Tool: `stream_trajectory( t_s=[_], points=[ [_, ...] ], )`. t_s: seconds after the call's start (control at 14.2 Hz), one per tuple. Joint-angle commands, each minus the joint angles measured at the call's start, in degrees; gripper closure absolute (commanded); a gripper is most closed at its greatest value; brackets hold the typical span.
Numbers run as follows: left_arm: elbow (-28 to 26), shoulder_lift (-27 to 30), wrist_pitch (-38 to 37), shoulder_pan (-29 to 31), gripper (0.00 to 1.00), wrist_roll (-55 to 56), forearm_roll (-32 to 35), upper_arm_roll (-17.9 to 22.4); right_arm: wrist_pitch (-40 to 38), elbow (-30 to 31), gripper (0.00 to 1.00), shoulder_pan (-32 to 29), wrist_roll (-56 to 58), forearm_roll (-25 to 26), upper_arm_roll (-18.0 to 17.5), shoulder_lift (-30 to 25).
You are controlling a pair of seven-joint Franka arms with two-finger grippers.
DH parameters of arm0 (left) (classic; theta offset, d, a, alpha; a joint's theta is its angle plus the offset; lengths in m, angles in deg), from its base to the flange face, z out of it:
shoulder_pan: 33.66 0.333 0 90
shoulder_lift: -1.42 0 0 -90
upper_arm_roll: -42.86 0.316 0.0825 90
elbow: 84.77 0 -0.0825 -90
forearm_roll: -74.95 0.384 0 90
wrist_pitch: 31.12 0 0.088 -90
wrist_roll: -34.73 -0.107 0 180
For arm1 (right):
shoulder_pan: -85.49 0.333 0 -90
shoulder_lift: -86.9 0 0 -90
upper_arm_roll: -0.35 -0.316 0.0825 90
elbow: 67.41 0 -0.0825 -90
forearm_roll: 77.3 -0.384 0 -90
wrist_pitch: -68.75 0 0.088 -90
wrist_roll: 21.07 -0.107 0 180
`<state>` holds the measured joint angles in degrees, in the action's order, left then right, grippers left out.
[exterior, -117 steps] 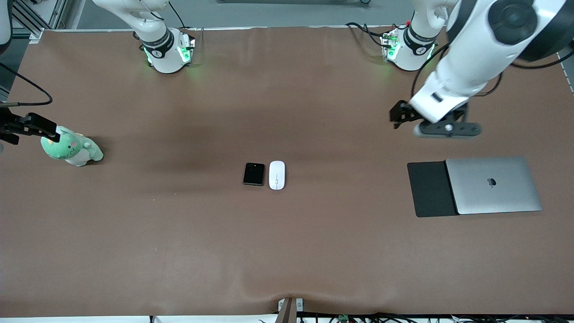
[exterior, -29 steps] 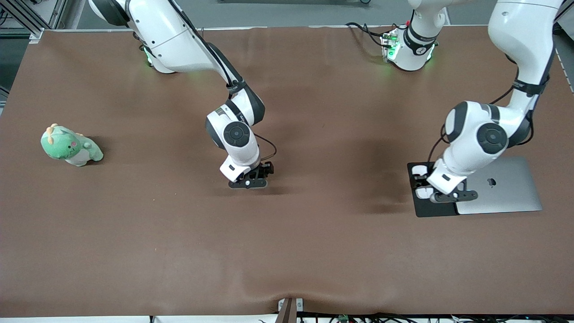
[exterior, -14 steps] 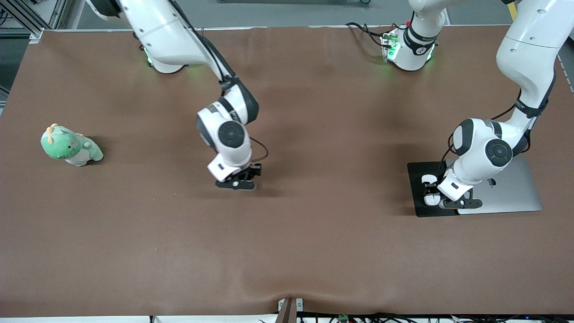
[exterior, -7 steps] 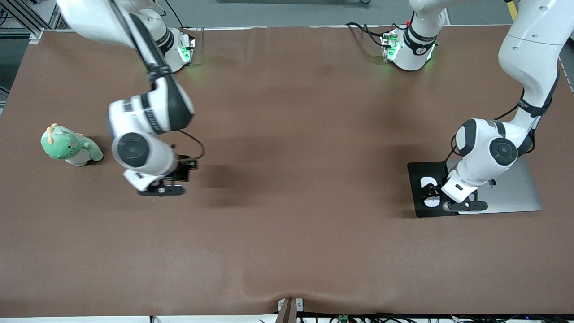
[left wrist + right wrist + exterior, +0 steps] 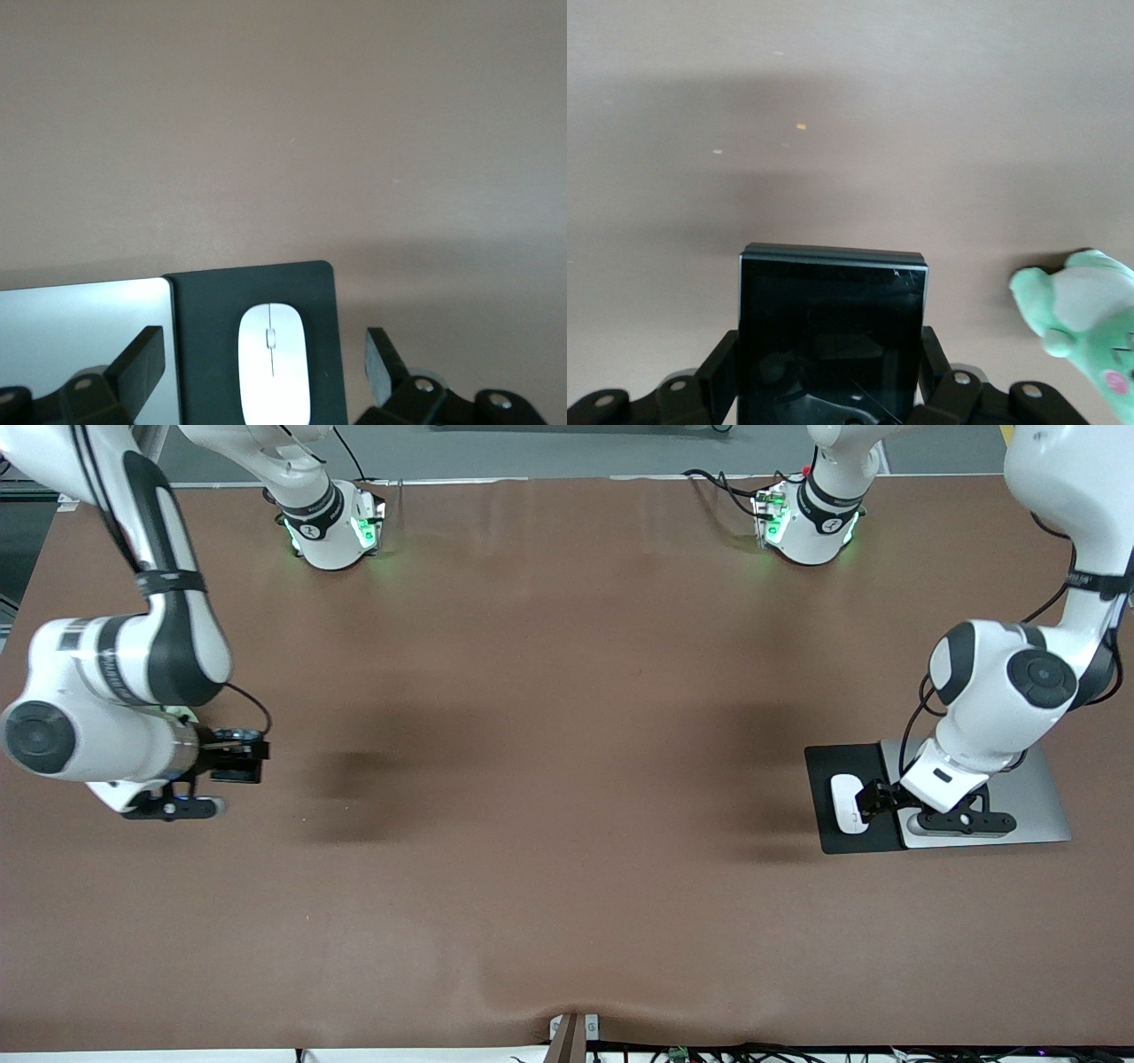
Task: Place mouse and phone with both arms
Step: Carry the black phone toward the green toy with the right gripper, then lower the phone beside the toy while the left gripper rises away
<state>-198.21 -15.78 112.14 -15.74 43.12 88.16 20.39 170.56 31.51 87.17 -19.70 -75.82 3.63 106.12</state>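
On the brown table (image 5: 567,691), the mouse (image 5: 847,804) is seen on the pad (image 5: 828,766) under the open left gripper (image 5: 266,365), while the phone (image 5: 831,332) is clamped by the right gripper (image 5: 829,356) by the plush (image 5: 1085,323), at 9 o'clock.

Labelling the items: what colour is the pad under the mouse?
Black mouse pad, clearest in the left wrist view.

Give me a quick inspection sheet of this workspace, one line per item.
Surface: brown table cover, wrinkled at the camera edge.
Job's things: mouse lies on the mouse pad; phone is held.
Clutter: laptop beside the pad; green plush toy.
Grippers: left gripper open above the mouse; right gripper shut on the phone, near the toy.
Cables: along the arms and bases.
Surroundings: nothing seen.
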Motion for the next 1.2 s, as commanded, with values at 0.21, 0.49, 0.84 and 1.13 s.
stream_trajectory(
  t_s=[0.21,0.49,0.84,1.13],
  points=[
    [3.91,11.83,-17.45,-0.78,0.0,0.31,-9.42,-4.41,12.07,14.69,1.0,-9.85,13.47,-2.62,-1.17,-6.2],
    [10.06,15.7,-29.94,-3.05,0.0,0.22,-12.68,-5.31,25.07,27.16,1.0,-12.06,15.51,-2.72,-1.17,-7.35],
    [20.08,16.15,-40.69,-15.17,0.0,0.39,-16.54,7.67,30.1,29.65,1.0,-11.36,15.59,-2.72,-1.17,-5.95],
    [20.8,18.78,-47.88,-22.84,0.0,2.5,-16.64,13.07,34.24,31.59,1.0,-11.53,15.59,-2.63,-1.17,-5.33]
  ],
)
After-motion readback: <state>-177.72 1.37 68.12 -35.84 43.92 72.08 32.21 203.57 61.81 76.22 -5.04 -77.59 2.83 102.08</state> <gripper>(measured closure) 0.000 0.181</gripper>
